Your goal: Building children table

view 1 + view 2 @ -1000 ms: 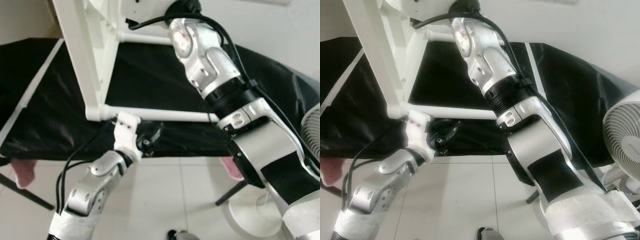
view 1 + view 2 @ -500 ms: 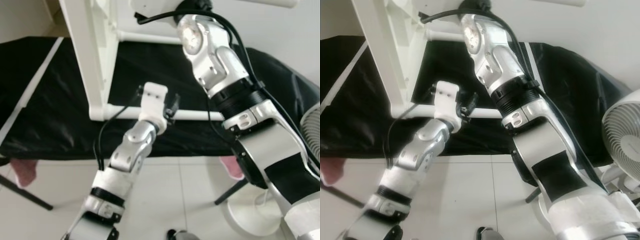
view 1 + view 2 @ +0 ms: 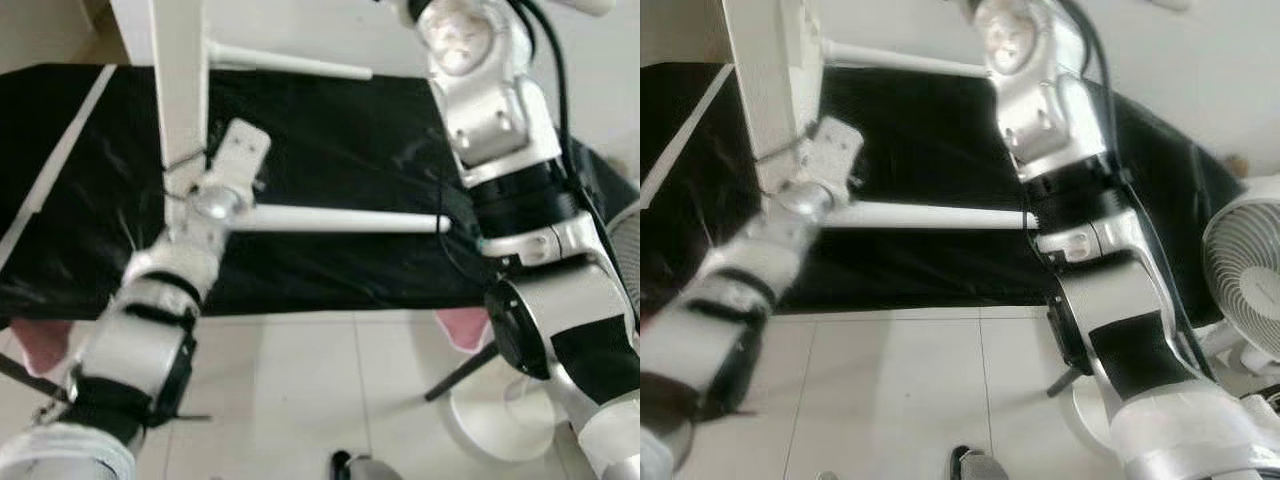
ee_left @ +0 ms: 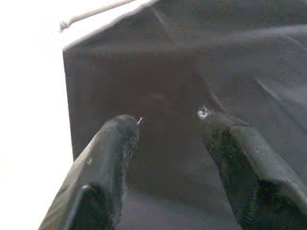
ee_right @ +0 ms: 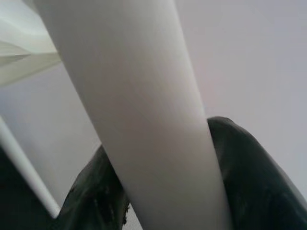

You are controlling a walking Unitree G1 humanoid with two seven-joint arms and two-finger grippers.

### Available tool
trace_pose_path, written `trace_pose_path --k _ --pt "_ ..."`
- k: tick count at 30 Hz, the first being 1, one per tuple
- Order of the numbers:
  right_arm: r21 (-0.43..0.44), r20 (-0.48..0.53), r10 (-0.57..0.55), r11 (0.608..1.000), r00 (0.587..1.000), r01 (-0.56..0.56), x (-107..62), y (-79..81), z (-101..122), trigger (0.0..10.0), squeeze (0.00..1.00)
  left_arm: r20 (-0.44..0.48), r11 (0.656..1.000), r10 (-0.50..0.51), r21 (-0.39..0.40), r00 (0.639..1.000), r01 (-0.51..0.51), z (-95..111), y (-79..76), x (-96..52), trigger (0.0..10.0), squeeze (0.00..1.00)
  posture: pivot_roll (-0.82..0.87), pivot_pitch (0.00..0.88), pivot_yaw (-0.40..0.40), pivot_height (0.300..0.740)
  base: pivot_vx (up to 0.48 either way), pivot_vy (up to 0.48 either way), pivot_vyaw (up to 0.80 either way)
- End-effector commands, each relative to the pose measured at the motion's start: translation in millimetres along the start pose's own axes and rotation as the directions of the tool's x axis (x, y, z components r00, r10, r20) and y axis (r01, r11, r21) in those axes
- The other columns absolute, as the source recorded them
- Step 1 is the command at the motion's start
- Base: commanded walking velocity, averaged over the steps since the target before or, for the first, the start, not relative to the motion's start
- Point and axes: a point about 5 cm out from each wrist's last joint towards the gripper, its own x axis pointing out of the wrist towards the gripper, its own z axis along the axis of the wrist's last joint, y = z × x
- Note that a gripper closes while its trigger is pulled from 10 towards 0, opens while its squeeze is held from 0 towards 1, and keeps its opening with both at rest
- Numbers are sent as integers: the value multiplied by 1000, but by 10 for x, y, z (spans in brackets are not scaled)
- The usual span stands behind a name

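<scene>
Left arm point(image 3: 150, 320) has swung up and left since half a second ago, wrist now against the upright white leg point(image 3: 180, 90) of the table frame point(image 3: 765, 100); blurred in both eye views. Frame itself sits about where it was in view before. Left gripper point(image 4: 168, 132) fingers point(image 4: 112, 148) spread well apart, nothing between them, pointing at the black sheet point(image 3: 330, 130) with a bright white edge on one side. Right arm point(image 3: 500, 130) reaches up past the top of the eye views. Right gripper point(image 5: 163, 158) has both black fingers point(image 5: 249, 167) closed around a thick white bar point(image 5: 144, 110), touching it on both sides. Frame stands over the black sheet, one rod point(image 3: 340, 220) running out level from the leg toward the right arm, another thinner rod point(image 3: 290, 65) higher up. White fan point(image 3: 1245, 270) at far right. Tiled floor point(image 3: 320, 390) below. No containers visible.
</scene>
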Motion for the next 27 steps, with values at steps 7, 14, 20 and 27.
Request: trace_pose_path --k 7,14,20,27 --pt "536 -52 -241 812 969 231 -199 -614 -132 0 0 -36 554 826 233 563 -799 -159 801 -264 10000 0 -167 232 55 740 0 0 0" --pt "601 -472 -268 600 840 529 -768 -745 -1347 0 0 339 406 848 79 407 -911 1408 1350 -497 10000 0 -94 239 31 740 0 0 0" --pt "644 -604 -113 514 789 567 -1075 -353 -1794 0 0 431 525 783 -71 449 -848 2021 1147 -578 10000 0 -77 229 41 740 0 0 0" --pt "767 -607 212 408 766 495 -1268 526 -2004 10000 0 597 833 459 -31 658 -552 2526 45 -524 10000 0 -63 228 42 740 0 0 0"
